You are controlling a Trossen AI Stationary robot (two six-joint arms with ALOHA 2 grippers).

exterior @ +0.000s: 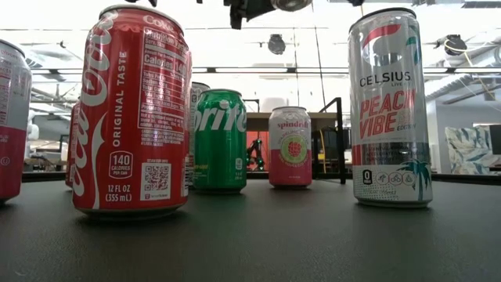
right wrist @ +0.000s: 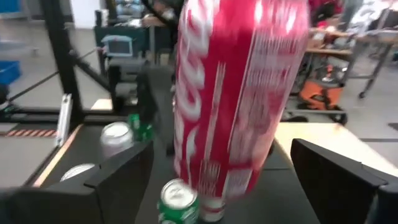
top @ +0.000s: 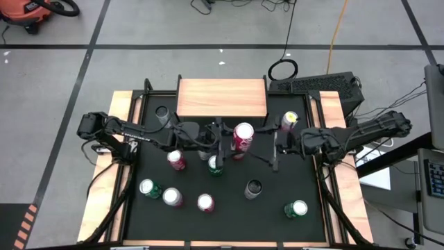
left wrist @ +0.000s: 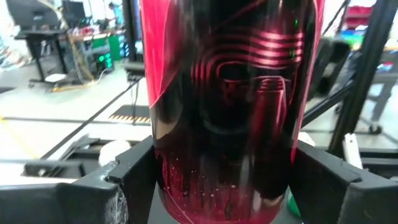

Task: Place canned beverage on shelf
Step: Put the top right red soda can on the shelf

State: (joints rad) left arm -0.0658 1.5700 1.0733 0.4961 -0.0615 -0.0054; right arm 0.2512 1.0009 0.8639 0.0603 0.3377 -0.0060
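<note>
Holding a red can (top: 243, 137), left end effector (top: 223, 141) near shelf (top: 222, 97)

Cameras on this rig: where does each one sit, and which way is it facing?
High: overhead, facing down on the mat, the shelf and both arms.
Low: at mat level, facing across past the Sprite can; only arm parts show, at top.
Left wrist: behind the left gripper, shut on the red can.
Right wrist: behind the open right gripper, facing that can.
Shared: both wrist views show that can.
</note>
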